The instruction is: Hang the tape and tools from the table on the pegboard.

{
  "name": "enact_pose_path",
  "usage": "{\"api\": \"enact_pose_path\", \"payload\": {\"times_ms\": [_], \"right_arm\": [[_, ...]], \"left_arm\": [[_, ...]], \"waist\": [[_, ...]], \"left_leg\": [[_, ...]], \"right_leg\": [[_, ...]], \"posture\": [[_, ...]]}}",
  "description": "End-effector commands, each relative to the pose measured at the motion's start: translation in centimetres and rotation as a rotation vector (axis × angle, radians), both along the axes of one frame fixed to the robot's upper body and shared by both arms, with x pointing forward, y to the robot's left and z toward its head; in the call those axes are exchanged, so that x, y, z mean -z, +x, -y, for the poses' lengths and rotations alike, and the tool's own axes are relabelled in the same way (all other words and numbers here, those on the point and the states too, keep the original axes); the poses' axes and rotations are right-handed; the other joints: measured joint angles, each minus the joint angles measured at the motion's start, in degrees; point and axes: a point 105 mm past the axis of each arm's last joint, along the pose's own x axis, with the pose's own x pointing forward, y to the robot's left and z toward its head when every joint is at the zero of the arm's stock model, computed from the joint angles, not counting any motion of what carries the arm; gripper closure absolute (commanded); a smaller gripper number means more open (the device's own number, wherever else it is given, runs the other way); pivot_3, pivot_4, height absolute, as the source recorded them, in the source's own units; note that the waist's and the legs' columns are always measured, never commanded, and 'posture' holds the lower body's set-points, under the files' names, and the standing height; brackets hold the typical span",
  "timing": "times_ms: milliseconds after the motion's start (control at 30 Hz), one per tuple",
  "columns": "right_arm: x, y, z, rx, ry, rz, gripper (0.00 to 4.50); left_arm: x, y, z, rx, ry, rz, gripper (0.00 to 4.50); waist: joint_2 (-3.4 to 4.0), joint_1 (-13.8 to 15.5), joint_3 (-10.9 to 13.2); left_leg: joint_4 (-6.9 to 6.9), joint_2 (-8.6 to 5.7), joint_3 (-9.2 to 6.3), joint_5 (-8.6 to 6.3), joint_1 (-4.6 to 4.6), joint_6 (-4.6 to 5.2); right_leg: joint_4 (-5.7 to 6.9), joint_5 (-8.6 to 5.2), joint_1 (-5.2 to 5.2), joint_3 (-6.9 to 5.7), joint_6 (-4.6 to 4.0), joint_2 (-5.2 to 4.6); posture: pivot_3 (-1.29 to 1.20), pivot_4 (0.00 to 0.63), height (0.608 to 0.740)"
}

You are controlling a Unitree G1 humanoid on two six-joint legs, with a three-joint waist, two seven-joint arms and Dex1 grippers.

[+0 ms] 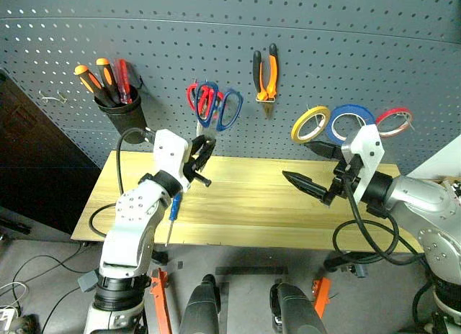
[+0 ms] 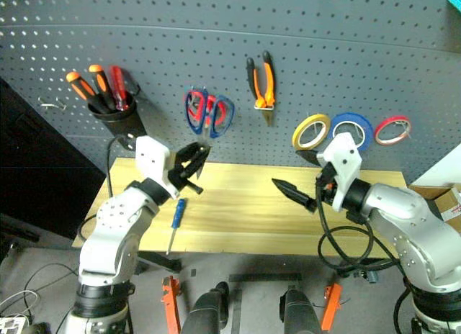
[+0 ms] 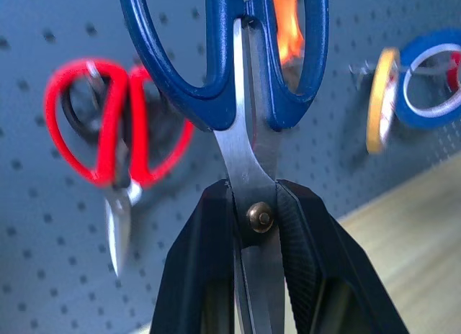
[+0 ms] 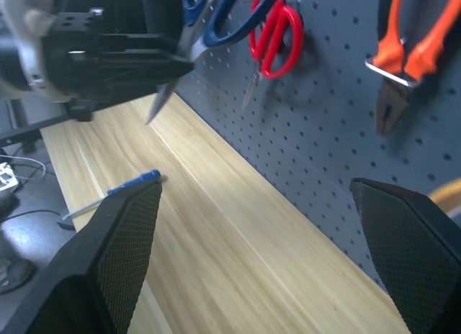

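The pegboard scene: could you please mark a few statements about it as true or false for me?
1. The left pincer is shut on the blue-handled scissors. True.
2. The pliers lie on the table. False: they hang on the pegboard.
3. The blue-handled screwdriver lies on the table. True.
4. The right pincer holds the yellow tape. False: it is open and empty; the tape hangs on the pegboard.
5. The red-handled scissors hang on the pegboard. True.
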Motion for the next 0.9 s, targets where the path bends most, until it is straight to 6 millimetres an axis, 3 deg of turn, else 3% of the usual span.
{"api": "enact_pose_path", "payload": {"times_ms": [33,500,900], "right_arm": [[-1.1,0.0,0.5,0.013,-0.008,0.053,0.00],[-1.2,0.0,0.5,0.029,-0.025,0.062,0.00],[-2.0,0.0,-0.3,0.004,-0.022,0.099,0.00]], "left_arm": [[-1.5,0.3,-0.3,0.001,-0.037,0.046,3.94],[-0.5,1.5,-1.5,-0.054,-0.084,-0.018,3.94],[0.9,3.0,-0.5,-0.021,-0.093,-0.081,3.94]], "waist": [[0.00,0.0,0.0],[0.00,0.0,0.0],[0.00,0.0,0.0]], "left_leg": [[-0.01,0.00,-0.01,0.00,0.00,0.00],[0.07,0.00,0.00,0.00,0.01,0.02],[0.08,0.00,0.00,0.00,0.00,0.02]], "right_leg": [[0.01,0.03,0.00,0.00,0.04,0.02],[0.06,0.05,0.01,0.04,0.10,0.03],[0.08,0.16,0.02,0.04,0.12,0.03]], "posture": [[-0.13,0.227,0.740],[-0.13,0.232,0.740],[-0.14,0.232,0.740]]}}
